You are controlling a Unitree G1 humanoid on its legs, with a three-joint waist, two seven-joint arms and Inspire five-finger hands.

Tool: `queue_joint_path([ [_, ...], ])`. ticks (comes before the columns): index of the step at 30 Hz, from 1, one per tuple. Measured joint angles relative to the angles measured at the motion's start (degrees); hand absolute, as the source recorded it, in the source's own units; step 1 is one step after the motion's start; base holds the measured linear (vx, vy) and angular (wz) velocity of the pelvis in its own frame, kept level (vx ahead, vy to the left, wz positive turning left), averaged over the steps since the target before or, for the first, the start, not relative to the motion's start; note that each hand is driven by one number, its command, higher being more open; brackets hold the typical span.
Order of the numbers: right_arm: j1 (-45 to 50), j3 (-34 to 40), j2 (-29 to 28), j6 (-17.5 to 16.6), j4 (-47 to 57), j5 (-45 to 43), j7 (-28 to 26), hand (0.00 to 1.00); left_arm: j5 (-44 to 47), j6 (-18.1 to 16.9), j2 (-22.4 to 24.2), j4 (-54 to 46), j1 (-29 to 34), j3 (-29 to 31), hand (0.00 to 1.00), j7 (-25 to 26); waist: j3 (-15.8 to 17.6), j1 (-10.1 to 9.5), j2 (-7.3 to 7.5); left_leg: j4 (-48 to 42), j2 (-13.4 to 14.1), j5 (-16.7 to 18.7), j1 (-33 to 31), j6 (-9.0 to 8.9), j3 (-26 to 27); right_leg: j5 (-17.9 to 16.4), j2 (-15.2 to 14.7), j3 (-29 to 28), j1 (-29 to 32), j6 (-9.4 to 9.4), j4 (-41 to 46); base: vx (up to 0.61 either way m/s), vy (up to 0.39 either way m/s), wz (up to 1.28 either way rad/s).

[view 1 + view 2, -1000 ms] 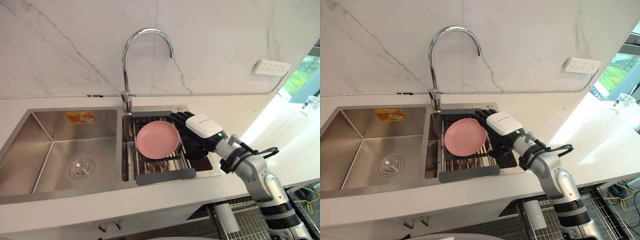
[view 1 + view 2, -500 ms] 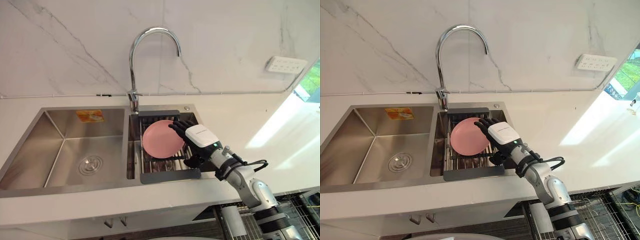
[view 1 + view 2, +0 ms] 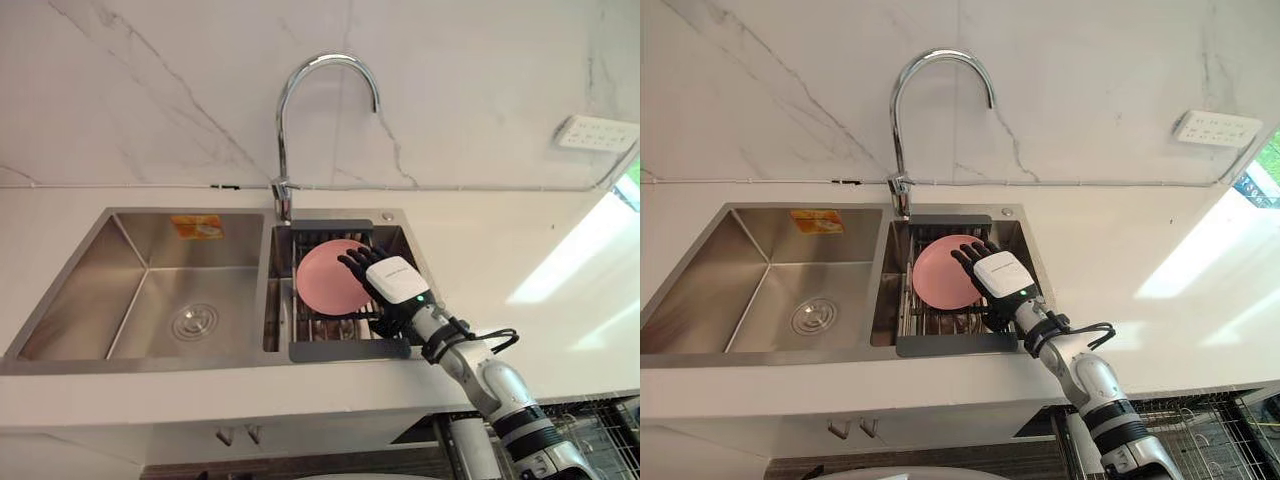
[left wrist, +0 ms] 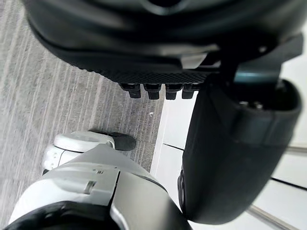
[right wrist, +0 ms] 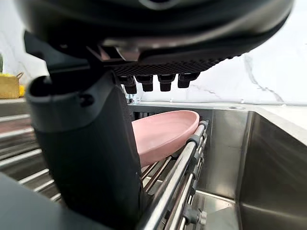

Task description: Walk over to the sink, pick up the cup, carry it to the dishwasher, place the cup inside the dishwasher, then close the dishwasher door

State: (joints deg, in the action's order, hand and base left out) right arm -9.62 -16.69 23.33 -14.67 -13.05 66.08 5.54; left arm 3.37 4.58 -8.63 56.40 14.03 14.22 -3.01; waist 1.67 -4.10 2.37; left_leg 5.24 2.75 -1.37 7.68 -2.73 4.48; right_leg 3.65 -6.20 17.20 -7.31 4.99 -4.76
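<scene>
So far only the walk to the sink looks done. The left hand (image 4: 158,48) hangs relaxed and empty above the floor (image 4: 57,96). The right hand (image 3: 396,286) hovers over the rack (image 3: 350,350) in the sink (image 3: 140,290), its fingers (image 3: 352,262) spread straight and holding nothing. Just past the fingertips a pink dish (image 3: 322,280), more plate than cup, leans on the rack. Grasping, carrying, loading and shutting the door all remain. From above, the fingers overlap the dish, but the right wrist view, side-on, shows it tilted on the rails, seemingly clear of them. The head views add the faucet (image 3: 300,110) beyond.
</scene>
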Motion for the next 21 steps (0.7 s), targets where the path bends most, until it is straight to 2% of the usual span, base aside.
queue_joint_path([
  [13, -5.4, -1.7, -1.0, 3.4, -9.6, 4.0, 12.6, 1.0, 0.0, 0.1, 0.2, -1.8, 0.6, -0.2, 1.0, -1.0, 0.4, -1.33, -0.62, 0.0, -0.6, -0.4, -0.7, -0.05, -1.3, 0.0, -0.6, 1.5, 0.0, 0.14, 0.0, -0.03, 0.003, 0.06],
  [14, -5.8, -1.7, -1.1, 3.8, -10.5, 4.3, 13.5, 0.0, 0.0, 0.1, 0.2, -2.0, 0.8, -0.3, 1.0, -1.0, 0.4, -1.38, -0.64, 0.0, -0.7, -0.4, -0.8, -0.05, -1.4, 0.0, -0.7, 1.6, 0.0, 0.2, 0.0, -0.02, 0.011, 0.06],
  [21, -7.5, -3.0, -1.3, 5.2, -13.5, 6.1, 15.9, 0.0, 0.9, 0.2, 0.1, -2.2, 0.9, -0.4, 1.0, -1.0, 0.5, -1.6, -0.67, 0.0, -0.8, -0.4, -0.9, -0.05, -1.4, 0.0, -0.9, 1.7, 0.0, 0.34, 0.0, 0.0, 0.002, 0.01],
])
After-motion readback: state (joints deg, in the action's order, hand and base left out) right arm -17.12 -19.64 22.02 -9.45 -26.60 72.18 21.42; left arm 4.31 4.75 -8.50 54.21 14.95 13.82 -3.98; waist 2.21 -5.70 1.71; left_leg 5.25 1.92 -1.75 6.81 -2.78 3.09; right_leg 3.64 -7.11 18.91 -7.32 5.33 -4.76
